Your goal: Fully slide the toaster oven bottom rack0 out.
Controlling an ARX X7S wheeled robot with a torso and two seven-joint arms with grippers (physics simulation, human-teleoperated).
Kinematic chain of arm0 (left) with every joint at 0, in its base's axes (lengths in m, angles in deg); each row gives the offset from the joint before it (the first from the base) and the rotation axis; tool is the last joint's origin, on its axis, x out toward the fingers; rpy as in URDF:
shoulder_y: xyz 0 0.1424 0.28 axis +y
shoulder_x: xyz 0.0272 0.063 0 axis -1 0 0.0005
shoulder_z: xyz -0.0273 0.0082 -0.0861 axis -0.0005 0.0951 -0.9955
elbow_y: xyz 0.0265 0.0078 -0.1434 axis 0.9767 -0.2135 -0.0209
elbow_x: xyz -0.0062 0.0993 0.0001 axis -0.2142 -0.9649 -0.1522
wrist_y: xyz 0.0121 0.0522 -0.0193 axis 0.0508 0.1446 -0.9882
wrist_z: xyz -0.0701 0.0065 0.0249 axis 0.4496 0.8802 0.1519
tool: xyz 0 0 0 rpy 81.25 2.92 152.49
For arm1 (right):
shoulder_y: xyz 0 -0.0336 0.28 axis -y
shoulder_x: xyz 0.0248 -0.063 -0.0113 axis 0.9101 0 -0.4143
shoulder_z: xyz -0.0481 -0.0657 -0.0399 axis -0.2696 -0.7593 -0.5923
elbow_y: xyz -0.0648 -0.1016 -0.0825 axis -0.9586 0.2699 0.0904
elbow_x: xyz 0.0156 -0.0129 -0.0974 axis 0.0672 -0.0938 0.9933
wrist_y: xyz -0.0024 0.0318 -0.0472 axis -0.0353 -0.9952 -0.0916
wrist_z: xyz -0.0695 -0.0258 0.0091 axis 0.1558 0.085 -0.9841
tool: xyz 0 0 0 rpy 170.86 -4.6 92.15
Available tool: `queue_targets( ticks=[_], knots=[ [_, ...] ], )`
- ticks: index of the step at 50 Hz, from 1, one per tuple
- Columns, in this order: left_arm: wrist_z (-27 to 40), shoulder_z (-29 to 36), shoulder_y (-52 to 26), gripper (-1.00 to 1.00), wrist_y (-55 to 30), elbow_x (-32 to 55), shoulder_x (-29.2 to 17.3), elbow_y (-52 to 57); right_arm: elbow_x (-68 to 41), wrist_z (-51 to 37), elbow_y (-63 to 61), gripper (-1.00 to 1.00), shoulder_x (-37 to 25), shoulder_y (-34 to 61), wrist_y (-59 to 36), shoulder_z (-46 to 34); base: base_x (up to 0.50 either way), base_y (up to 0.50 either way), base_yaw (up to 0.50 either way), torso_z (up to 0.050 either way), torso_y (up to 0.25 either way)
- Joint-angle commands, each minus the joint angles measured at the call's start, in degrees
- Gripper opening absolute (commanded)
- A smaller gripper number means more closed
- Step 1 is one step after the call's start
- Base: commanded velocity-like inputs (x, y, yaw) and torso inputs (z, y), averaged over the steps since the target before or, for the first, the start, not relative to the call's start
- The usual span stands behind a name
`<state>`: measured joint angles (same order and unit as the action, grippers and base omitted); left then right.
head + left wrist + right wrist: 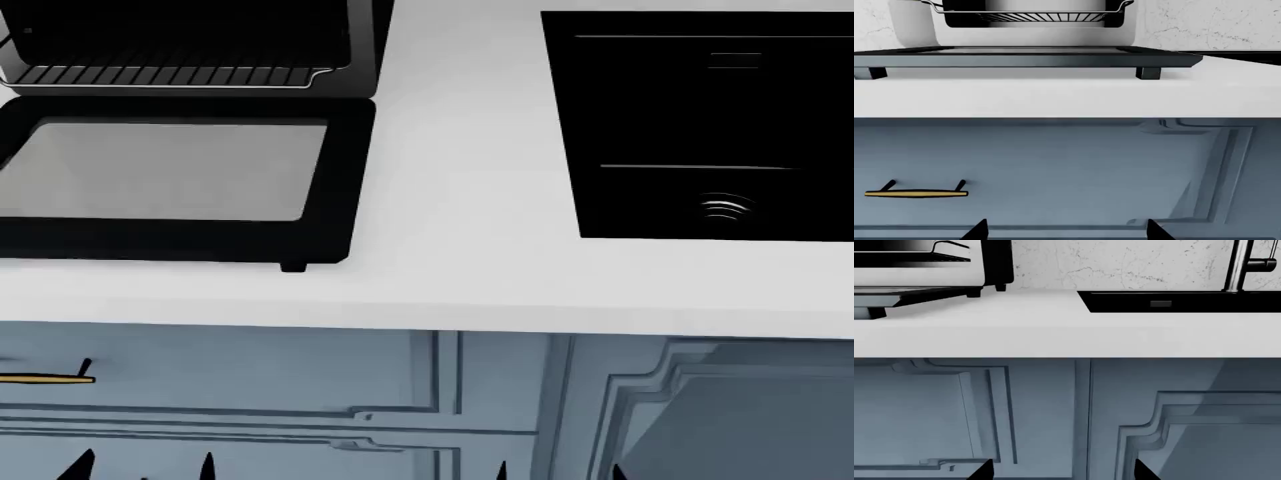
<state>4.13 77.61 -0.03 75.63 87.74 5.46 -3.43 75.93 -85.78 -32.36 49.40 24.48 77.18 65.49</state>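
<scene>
The black toaster oven (pixel 367 40) stands at the back left of the white countertop. Its door (pixel 174 170), with a grey glass pane, lies open and flat toward me. A silver wire rack (pixel 174 75) with a stepped front rim shows in the oven's mouth, the lowest rack I can see. It also shows in the left wrist view (pixel 1034 16), behind the door (pixel 1027 55). My left gripper (pixel 1066 231) is open and empty, low in front of the blue cabinet, below the counter edge. My right gripper (pixel 1062 471) is open and empty at the same height, further right.
A black sink is set in the countertop (pixel 454 200) at the right. A gold drawer handle (pixel 917 193) sticks out of the blue cabinet front below the oven. A metal tap (pixel 1241 265) stands behind the sink.
</scene>
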Motion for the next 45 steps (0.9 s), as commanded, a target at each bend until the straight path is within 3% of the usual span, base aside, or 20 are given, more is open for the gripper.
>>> queue_targets(
  ticks=[1, 11, 13, 21, 22, 23, 25, 30, 35, 41, 43, 45],
  knots=[
    [0.64, 0.64, 0.0, 1.0, 0.0, 0.56, -0.57, 0.0, -0.54, -0.72, 0.0, 1.0, -0.54, 0.0, 0.0, -0.72, 0.0, 0.0, 0.0, 0.0, 0.0],
    [1.82, 0.79, -0.37, 1.0, -0.82, 6.45, -2.29, 0.51, -2.32, -2.77, -0.27, 1.0, -2.38, 0.08, -0.39, -2.88, 0.0, 0.0, 0.0, 0.0, 0.0],
    [4.44, 1.74, -1.61, 1.0, -4.25, 3.99, -2.34, -0.55, -2.58, -3.01, -0.36, 1.0, -2.65, 0.13, -0.52, -3.15, 0.0, 0.0, 0.0, 0.0, 0.0],
    [4.12, 2.8, -0.2, 1.0, -1.29, 5.65, -3.35, 1.21, 0.08, -6.35, -2.68, 1.0, -3.58, 0.0, -1.09, -4.56, 0.0, 0.0, 0.0, 0.0, 0.0],
    [4.25, 2.52, 0.0, 1.0, -4.07, 6.86, -3.41, 3.2, 1.4, -8.11, -5.16, 1.0, -3.41, -0.72, -2.75, -4.35, 0.0, 0.0, 0.0, 0.0, 0.0],
    [2.82, 1.55, 0.73, 1.0, -12.27, 12.64, -3.68, 7.6, -0.65, -7.33, -8.82, 1.0, -3.25, -1.82, -7.92, -4.0, 0.0, 0.0, 0.0, 0.0, 0.0],
    [4.07, 3.51, 3.5, 1.0, -12.73, 9.25, -5.26, 13.16, -2.67, -7.22, -14.51, 1.0, -2.99, -3.05, -11.99, -3.59, 0.0, 0.0, 0.0, 0.0, 0.0],
    [6.61, 3.01, 6.43, 1.0, -24.58, 10.96, -7.9, 29.78, -0.5, -8.53, -30.02, 1.0, -4.59, -2.61, -29.56, -5.35, 0.0, 0.0, 0.0, 0.0, 0.0],
    [7.73, 1.12, 7.83, 1.0, -36.4, 13.55, -10.9, 38.74, -0.29, -8.81, -43.23, 1.0, -5.92, -0.97, -45.46, -5.58, 0.0, 0.0, 0.0, 0.0, 0.0],
    [9.1, -3.98, 6.6, 1.0, -48.74, 18.98, -13.12, 50.61, -1.56, -8.64, -56.14, 1.0, -6.31, 2.93, -63.04, -3.79, 0.0, 0.0, 0.0, 0.0, 0.0],
    [9.8, -8.05, 3.72, 1.0, -57.1, 23.85, -12.55, 54.92, -2.34, -8.48, -59.93, 1.0, -6.53, 5.59, -69.16, -3.89, 0.0, 0.0, 0.0, 0.0, 0.0],
    [10.45, -10.96, 1.11, 1.0, -63.08, 27.42, -12.53, 58.32, -8.88, -13.01, -59.99, 1.0, -8.64, 7.96, -71.17, -3.69, 0.0, 0.0, 0.0, 0.0, 0.0]
  ],
)
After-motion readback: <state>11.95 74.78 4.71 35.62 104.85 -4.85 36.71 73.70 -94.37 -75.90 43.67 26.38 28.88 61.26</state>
